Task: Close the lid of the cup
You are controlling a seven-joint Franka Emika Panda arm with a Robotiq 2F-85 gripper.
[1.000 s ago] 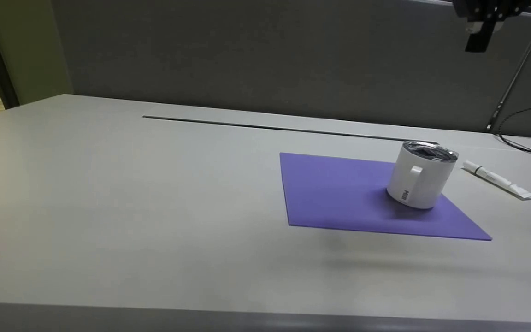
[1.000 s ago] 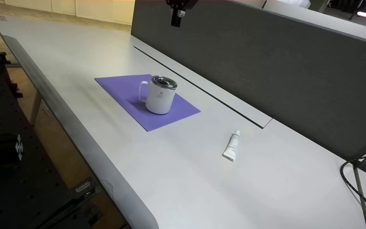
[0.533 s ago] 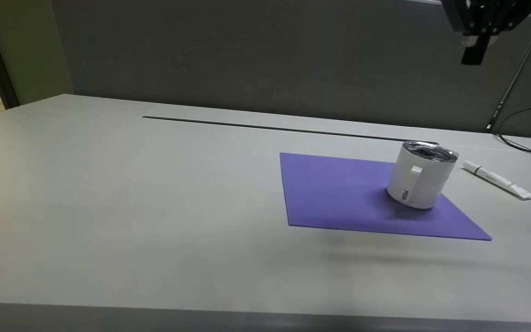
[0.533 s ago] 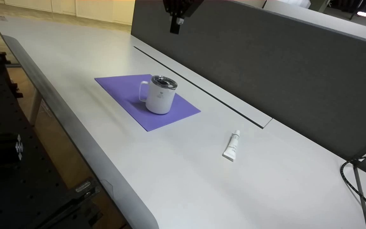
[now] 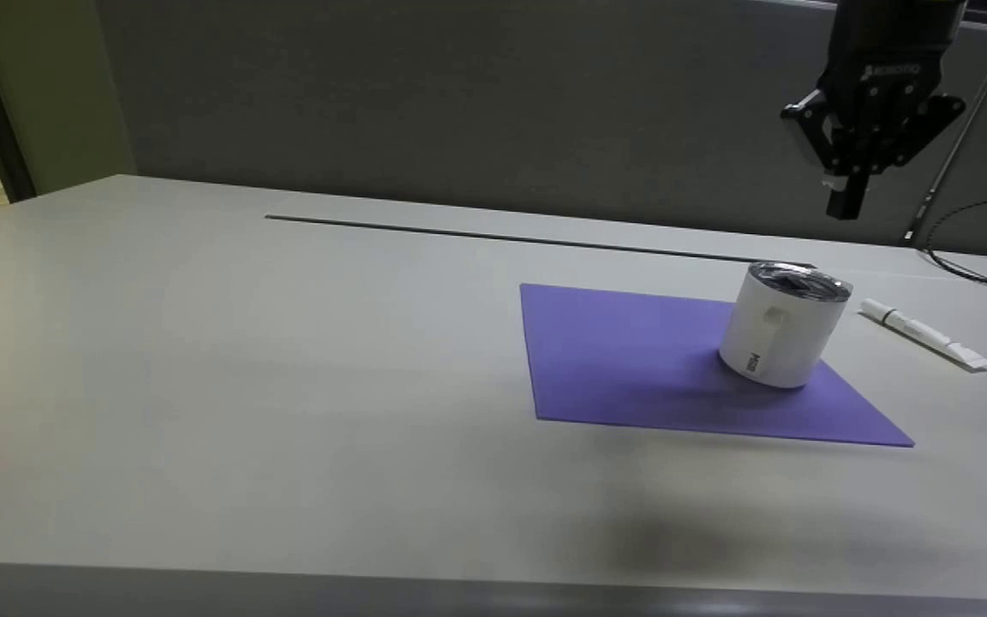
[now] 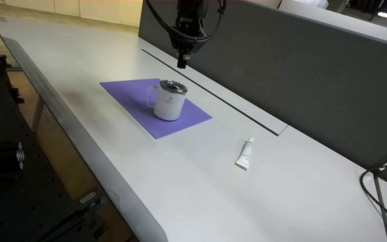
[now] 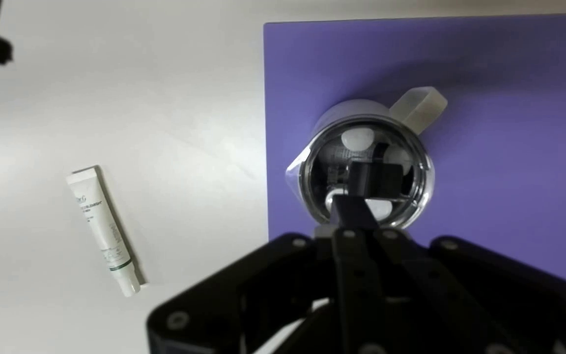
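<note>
The Robotiq gripper is positioned above and apart from the lid, fingers closed together. The lid is located on the white mug, upright on the purple mat.

The lid looks like glossy plastic, the cup smooth and the sheet matt.

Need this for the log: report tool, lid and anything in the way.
Tool shut, empty, above cup, not touching. Lid on cup; whether fully closed, can't tell. Tube apart from cup, likely out of the way.
</note>
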